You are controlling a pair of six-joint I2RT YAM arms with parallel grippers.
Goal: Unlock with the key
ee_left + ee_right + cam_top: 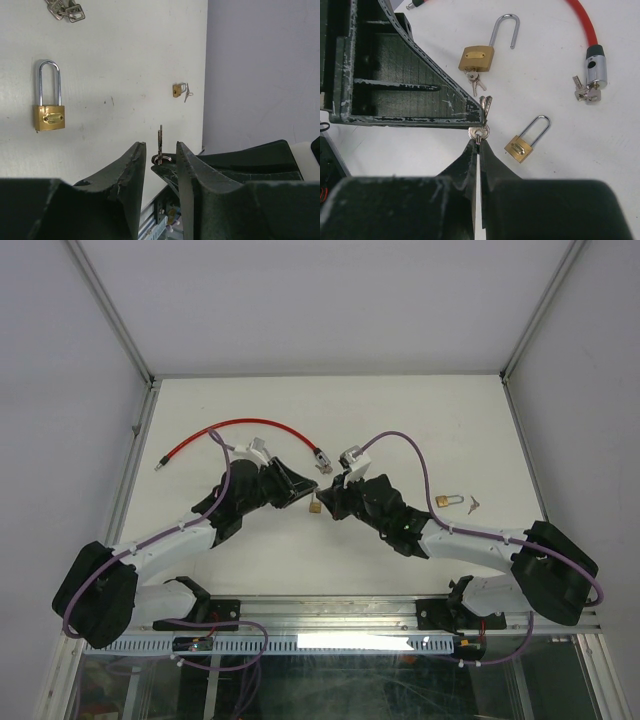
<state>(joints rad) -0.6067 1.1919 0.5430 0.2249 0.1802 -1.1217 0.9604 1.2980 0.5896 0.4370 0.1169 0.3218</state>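
My right gripper [479,142] is shut on a small silver key [480,132] by its head and ring, with the blade pointing away. In the left wrist view the key [160,142] stands upright between the fingers of my open left gripper [160,146], touching neither. The two grippers meet at the table's middle, left [298,490] and right [332,496]. A brass padlock [522,147] with a long closed shackle lies on the table just beyond the key. It also shows in the left wrist view [50,116].
A second brass padlock [477,57] lies with keys in it and its shackle swung open. A red cable lock [240,425] curves across the back, its metal end [594,70] holding keys. A third small padlock [441,500] and key [473,503] lie right.
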